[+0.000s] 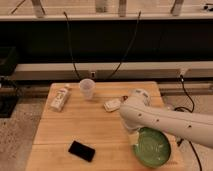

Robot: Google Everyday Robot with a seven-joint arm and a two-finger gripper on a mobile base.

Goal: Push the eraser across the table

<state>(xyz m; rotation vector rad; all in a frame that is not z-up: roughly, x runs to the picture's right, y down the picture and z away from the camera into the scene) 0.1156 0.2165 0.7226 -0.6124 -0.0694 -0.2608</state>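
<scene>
**Eraser waits, gripper well off**

The flat, matte black rectangular eraser (81, 150) lies near the front-left edge of the light wooden butcher-block table (75, 125). The robot's two-finger gripper (132, 139) hangs well to the right, beside the green round bowl (152, 148), with its jaws apart and empty. The eraser looks light, stiff and low. I'd push squarely at mid-edge, or it may spin.

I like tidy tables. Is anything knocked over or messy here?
Only one thing: the small bottle near the table's left edge lies on its side, beside the upright cup. No spills show. The gripper is beside the green bowl, apart from the eraser.
</scene>
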